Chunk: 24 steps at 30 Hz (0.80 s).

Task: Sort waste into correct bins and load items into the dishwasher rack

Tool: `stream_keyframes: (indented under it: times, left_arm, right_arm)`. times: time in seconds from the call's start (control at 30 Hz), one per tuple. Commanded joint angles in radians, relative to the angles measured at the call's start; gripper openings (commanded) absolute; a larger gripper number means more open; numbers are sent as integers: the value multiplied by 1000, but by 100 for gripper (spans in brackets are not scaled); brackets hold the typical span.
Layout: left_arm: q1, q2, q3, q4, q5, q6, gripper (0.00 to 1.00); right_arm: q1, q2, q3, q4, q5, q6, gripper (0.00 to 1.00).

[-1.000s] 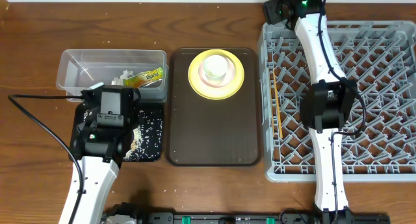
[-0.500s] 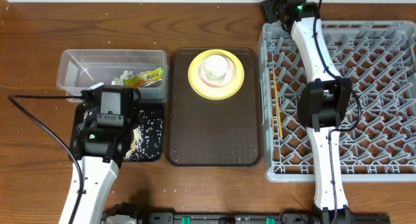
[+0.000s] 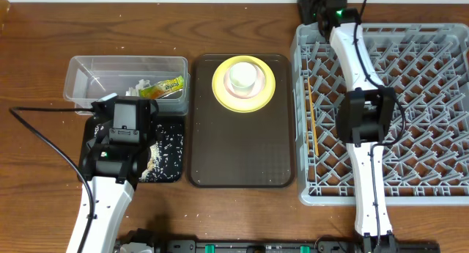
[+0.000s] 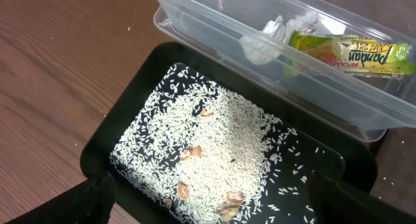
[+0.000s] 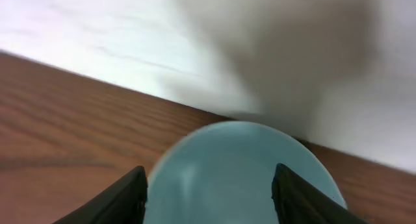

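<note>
Right wrist, hand [image 5: 209,185] nearing light blue bowl [image 5: 240,162]

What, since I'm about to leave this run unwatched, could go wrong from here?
1. The light blue bowl sits just beyond the right gripper's fingers, not yet gripped; it might slip on lifting.
2. The left gripper hangs open well above the black tray; a nudge could scatter rice grains onto the table.
</note>
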Motion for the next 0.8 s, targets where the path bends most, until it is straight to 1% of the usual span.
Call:
stream_keyframes:
  times: [0.0, 0.27, 0.33, 0.47, 0.6, 0.7, 0.77]
  left_arm:
    - [5, 0, 16, -3, -17, 5, 96]
    - [5, 0, 16, -3, -16, 5, 96]
    - [5, 0, 16, -3, -17, 5, 96]
    - [5, 0, 16, -3, -17, 5, 96]
    - [5, 0, 16, -3, -16, 5, 96]
    - [5, 0, 16, -3, -16, 5, 96]
    - [5, 0, 16, -3, -16, 5, 96]
  right_arm:
    - [-45, 49, 11, -1, 7, 124, 57]
    - [-50, 68, 11, -27, -9, 108, 56]
    - [-49, 71, 11, -27, -9, 108, 52]
    - [-48, 72, 11, -28, 1, 108, 49]
    - [-51, 72, 11, -27, 54, 108, 48]
    - [-60, 72, 11, -24, 71, 86, 48]
    - [-68, 72, 11, -19, 70, 78, 51]
